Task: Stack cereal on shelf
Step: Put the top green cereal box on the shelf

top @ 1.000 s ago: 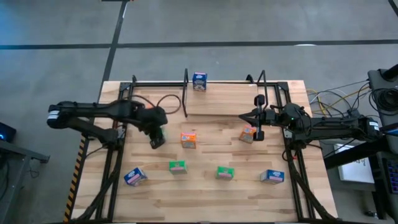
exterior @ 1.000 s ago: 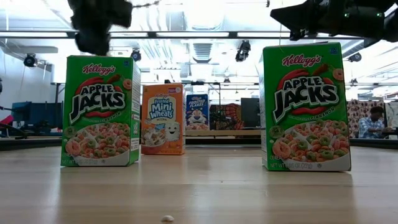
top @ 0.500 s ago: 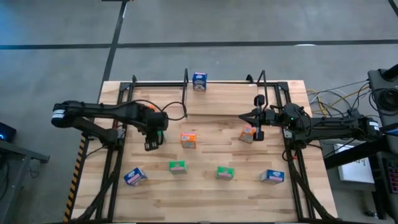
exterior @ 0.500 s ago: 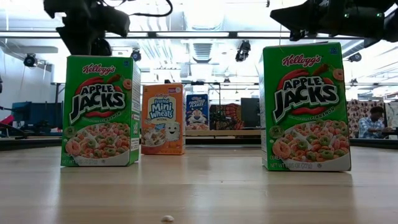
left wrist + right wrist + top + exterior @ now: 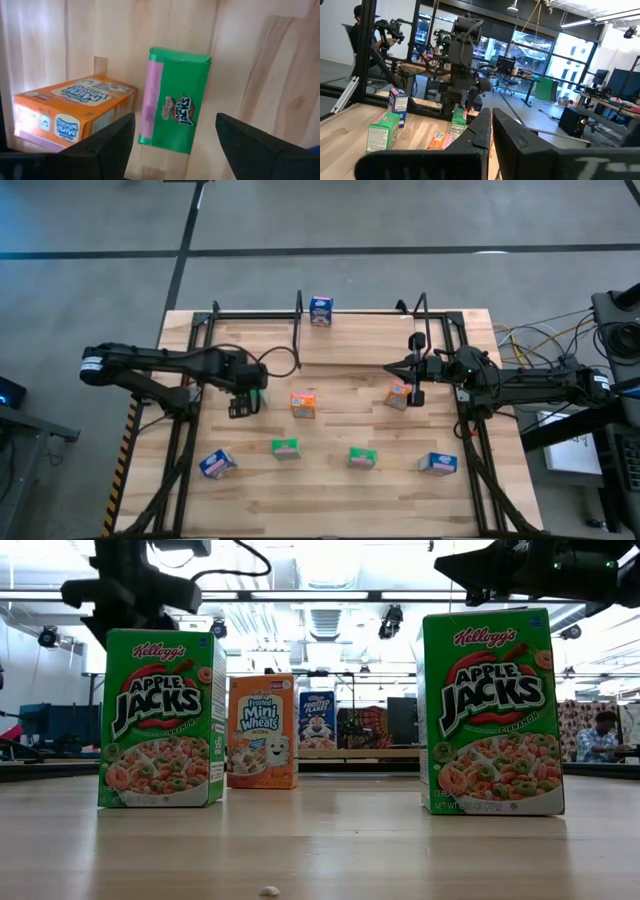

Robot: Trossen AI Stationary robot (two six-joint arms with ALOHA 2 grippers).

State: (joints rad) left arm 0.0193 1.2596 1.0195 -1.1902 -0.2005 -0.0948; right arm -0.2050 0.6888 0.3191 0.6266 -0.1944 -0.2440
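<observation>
My left gripper (image 5: pixel 240 405) hangs open over a green cereal box, pointing down, left of an orange cereal box (image 5: pixel 303 403). In the left wrist view its fingers (image 5: pixel 175 116) frame this green box, which stands below them on the table beside the orange box (image 5: pixel 70 117); they touch nothing. My right gripper (image 5: pixel 395 367) is shut on nothing and held level above a second orange box (image 5: pixel 398 393). The shelf (image 5: pixel 360 340) stands at the far edge, with a blue box (image 5: pixel 320 310) at its far left corner.
Two green boxes (image 5: pixel 285 447) (image 5: pixel 361 458) and two blue boxes (image 5: pixel 217 464) (image 5: pixel 437 464) stand in a row toward the near edge. Black side frames (image 5: pixel 180 440) run along the table's left and right edges. Bare wood lies between the boxes.
My left gripper has opened partway, rolled about its own axis, sunk a little and drifted toward the table's left edge. No box has moved.
</observation>
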